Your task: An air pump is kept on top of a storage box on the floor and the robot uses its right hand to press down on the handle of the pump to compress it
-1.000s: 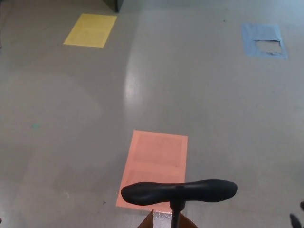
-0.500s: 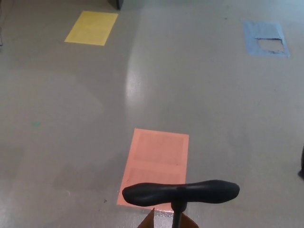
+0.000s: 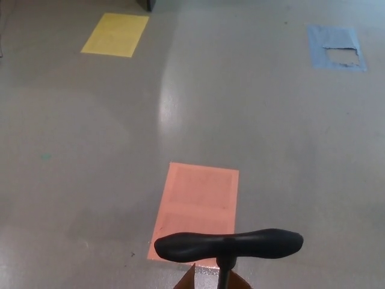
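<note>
Neither hand shows, so no grip can be told; nothing touches the pump's black handle (raised above an orange floor patch).

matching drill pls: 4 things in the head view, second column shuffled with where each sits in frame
Things:
1. pump handle
2. yellow floor patch
3. blue floor patch
4. orange floor patch

Places:
A. top right
B. lower centre, just beyond the handle
C. bottom centre, nearest the camera
D. top left

Pairs: 1-C, 2-D, 3-A, 4-B. Neither robot hand shows in this frame.
</note>
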Robot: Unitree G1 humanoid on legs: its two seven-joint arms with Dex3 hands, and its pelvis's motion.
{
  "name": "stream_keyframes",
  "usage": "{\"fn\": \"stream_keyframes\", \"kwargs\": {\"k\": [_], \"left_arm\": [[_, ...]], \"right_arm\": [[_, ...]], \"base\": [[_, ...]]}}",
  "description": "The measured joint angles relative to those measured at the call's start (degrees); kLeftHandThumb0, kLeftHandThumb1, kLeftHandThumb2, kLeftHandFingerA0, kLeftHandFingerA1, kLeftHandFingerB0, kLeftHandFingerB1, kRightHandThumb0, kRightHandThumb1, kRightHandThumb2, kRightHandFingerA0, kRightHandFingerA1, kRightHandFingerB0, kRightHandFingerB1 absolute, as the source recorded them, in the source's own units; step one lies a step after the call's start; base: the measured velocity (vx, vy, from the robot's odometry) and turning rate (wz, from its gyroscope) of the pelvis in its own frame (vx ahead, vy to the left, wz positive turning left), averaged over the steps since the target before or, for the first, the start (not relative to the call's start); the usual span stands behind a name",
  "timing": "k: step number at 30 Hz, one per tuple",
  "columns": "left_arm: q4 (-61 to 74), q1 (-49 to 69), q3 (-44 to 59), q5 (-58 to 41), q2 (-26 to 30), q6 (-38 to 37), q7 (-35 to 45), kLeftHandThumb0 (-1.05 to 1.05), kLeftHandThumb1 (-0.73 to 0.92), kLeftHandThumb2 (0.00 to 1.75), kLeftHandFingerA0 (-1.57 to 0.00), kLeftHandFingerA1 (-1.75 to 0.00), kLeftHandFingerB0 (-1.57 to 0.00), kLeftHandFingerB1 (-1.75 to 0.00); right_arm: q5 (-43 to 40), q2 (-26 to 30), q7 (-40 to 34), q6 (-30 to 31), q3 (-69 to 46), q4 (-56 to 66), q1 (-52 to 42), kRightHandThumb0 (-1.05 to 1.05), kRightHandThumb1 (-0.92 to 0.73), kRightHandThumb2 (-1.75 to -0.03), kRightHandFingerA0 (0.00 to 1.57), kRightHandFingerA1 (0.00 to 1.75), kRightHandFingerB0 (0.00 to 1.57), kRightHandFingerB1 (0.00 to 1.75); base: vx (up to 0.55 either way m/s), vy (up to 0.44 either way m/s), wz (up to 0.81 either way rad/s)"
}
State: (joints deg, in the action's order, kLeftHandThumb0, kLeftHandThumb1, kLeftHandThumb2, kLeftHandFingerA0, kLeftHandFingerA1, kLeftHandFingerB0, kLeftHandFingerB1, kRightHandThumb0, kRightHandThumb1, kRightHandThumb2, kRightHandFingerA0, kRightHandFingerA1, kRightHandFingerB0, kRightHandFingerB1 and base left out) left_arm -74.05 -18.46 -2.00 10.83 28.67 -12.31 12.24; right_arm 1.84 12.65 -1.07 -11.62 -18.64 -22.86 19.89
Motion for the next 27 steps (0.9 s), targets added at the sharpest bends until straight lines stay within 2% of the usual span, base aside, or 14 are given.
{"fn": "stream_keyframes", "kwargs": {"k": [2,3,4,5,6,11,12,13,14,18,19,21,24,27], "left_arm": [[-0.01,0.0,0.0,0.0,0.0,0.0,0.0,-0.36,0.47,1.05,-0.01,-0.47,0.0,-0.47],[-0.01,0.0,0.0,0.0,0.0,0.0,0.0,-0.73,0.83,0.65,-0.21,-0.3,-0.15,-0.27],[-0.03,0.0,0.0,0.0,0.0,0.0,0.0,-0.73,0.83,0.65,-0.21,-0.3,-0.15,-0.27],[-0.02,0.0,0.0,0.0,0.0,0.0,0.0,-0.36,0.48,1.05,0.0,-0.47,0.0,-0.47],[-0.03,0.0,0.0,0.0,0.0,0.0,0.0,-0.36,0.47,1.05,-0.01,-0.47,0.0,-0.47],[-0.04,0.0,0.0,0.0,0.0,0.0,0.0,-0.36,0.47,1.04,-0.01,-0.47,0.0,-0.47],[-0.04,0.0,0.0,0.0,0.0,0.0,0.0,-0.74,0.82,0.65,-0.22,-0.3,-0.16,-0.27],[-0.04,0.0,0.0,0.0,0.0,0.0,0.0,-0.74,0.82,0.65,-0.22,-0.3,-0.16,-0.27],[-0.04,0.0,0.0,0.01,0.0,0.0,0.0,-0.74,0.82,0.65,-0.22,-0.3,-0.16,-0.27],[-0.05,0.0,0.0,0.02,0.0,0.0,0.0,-0.73,0.82,0.65,-0.21,-0.3,-0.15,-0.27],[-0.05,0.0,0.0,0.02,0.0,0.0,0.0,-0.36,0.47,1.04,-0.01,-0.47,0.0,-0.47],[-0.06,0.0,0.0,0.02,0.0,0.0,0.0,-0.36,0.47,1.04,0.0,-0.47,0.0,-0.47],[-0.07,0.0,-0.01,0.04,0.0,0.0,0.0,-0.74,0.82,0.65,-0.22,-0.3,-0.15,-0.27],[-0.08,0.0,-0.01,0.04,0.0,-0.01,0.0,-0.36,0.47,1.04,0.0,-0.47,0.0,-0.47]], "right_arm": [[-0.13,0.47,0.13,0.45,-0.08,2.0,0.03,-0.86,-0.77,-1.18,0.0,0.15,0.0,0.16],[-0.29,1.0,0.29,1.04,-0.09,4.18,0.06,-0.88,-0.79,-1.19,0.0,0.13,0.01,0.15],[-0.41,1.37,0.39,1.45,-0.09,5.87,0.15,-0.88,-0.79,-1.19,0.0,0.13,0.01,0.15],[-0.49,1.6,0.47,1.79,-0.08,7.07,0.23,-0.9,-0.92,-0.77,0.0,0.17,0.0,0.22],[-0.58,1.86,0.57,2.16,-0.07,8.35,0.33,-0.92,-0.85,-1.21,0.0,0.08,0.0,0.1],[-1.18,3.48,1.13,4.2,0.15,14.89,1.11,-0.88,-0.85,-1.23,0.0,0.12,0.0,0.11],[-1.28,3.75,1.26,4.63,0.24,16.2,1.28,-0.89,-0.92,-0.84,0.0,0.11,0.0,0.14],[-1.37,4.02,1.42,5.16,0.37,17.66,1.49,-0.89,-0.92,-0.84,0.0,0.11,0.0,0.14],[-1.49,4.26,1.57,5.69,0.55,19.18,1.68,-0.86,-0.83,-1.24,0.0,0.15,0.0,0.14],[-1.8,5.19,2.05,7.46,1.31,23.52,2.76,-0.9,-0.89,-1.25,0.0,0.09,0.0,0.1],[-1.93,5.67,2.34,8.29,1.89,25.56,3.24,-0.9,-0.91,-1.26,0.0,0.1,0.0,0.11],[-2.01,5.98,2.64,9.08,2.55,27.54,3.76,-0.89,-0.92,-1.26,0.0,0.1,0.0,0.13],[-2.12,6.48,3.28,10.62,4.06,31.22,5.1,-0.93,-0.92,-1.26,0.0,0.1,0.0,0.11],[-2.18,7.29,4.2,12.31,6.27,35.5,6.83,-0.92,-0.9,-1.24,0.0,0.13,0.0,0.14]], "base": [[0.0,0.0,0.0],[0.0,0.0,0.0],[0.0,0.0,0.0],[0.0,0.0,0.0],[0.0,0.0,0.0],[0.0,0.0,0.0],[0.0,0.0,0.0],[0.0,0.0,0.0],[0.0,0.0,0.0],[0.0,0.0,0.0],[0.0,0.0,0.0],[0.0,0.0,0.0],[0.0,0.0,0.0],[0.0,0.0,0.0]]}}
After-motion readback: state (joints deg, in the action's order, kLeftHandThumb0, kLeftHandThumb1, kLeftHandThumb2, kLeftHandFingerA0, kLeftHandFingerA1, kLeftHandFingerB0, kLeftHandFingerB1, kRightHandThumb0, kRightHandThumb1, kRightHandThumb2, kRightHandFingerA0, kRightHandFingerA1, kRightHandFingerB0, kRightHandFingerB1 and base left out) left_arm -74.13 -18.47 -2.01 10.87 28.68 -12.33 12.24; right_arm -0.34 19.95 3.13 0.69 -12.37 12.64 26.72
